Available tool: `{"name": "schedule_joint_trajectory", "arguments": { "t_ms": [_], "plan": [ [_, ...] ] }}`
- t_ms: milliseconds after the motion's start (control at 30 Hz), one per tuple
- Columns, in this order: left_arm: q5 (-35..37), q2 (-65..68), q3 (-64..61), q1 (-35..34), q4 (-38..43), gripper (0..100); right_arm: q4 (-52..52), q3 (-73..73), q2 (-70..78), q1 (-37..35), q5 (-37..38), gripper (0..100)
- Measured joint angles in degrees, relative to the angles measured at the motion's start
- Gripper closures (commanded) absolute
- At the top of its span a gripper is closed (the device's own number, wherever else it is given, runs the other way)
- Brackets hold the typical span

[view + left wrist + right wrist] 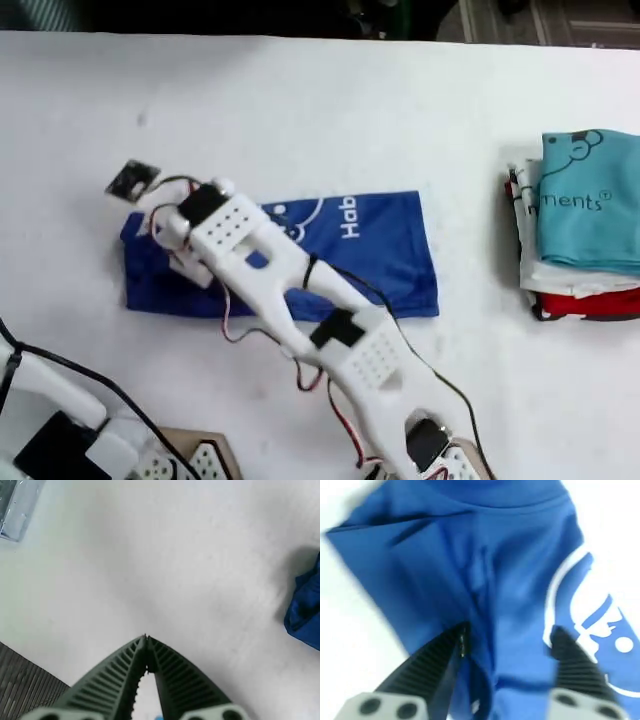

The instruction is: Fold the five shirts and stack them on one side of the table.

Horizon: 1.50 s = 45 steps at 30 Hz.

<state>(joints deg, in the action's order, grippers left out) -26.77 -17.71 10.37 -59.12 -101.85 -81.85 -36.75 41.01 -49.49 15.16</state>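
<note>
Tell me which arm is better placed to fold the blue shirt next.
Right, probably. The right pincer is open, close over the blue shirt; the left pincer is shut above bare table, apart from the shirt.

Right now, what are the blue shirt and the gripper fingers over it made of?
The blue shirt looks like soft, matte cloth, probably knit: it creases and folds. The right gripper has fingers of dark, ribbed plastic, maybe rubbery.
</note>
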Motion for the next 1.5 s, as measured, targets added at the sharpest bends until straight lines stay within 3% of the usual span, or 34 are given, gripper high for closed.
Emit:
{"name": "schedule_joint_trajectory", "arguments": {
  "t_ms": [267,467,567,767,933,1200,1500],
  "plan": [
    [0.00,0.00,0.00,0.00,0.00,98,-14.42,-21.98,5.54,1.23,0.00,65.9],
    [0.00,0.00,0.00,-0.09,0.00,98,-16.53,-26.64,5.10,2.37,0.00,98.5],
    [0.00,0.00,0.00,0.00,0.00,98,-16.62,-22.68,2.55,-0.44,0.00,93.8],
    [0.00,0.00,0.00,0.00,0.00,98,-13.98,-12.75,-0.35,-7.21,0.00,97.8],
    [0.00,0.00,0.00,0.00,0.00,98,-5.80,-10.90,5.27,-4.40,0.00,97.8],
    [0.00,0.00,0.00,0.00,0.00,98,-0.35,-21.98,15.12,5.71,0.00,97.8],
    [0.00,0.00,0.00,0.00,0.00,98,-15.30,-40.97,15.91,3.25,0.00,97.8]
  ]
}}
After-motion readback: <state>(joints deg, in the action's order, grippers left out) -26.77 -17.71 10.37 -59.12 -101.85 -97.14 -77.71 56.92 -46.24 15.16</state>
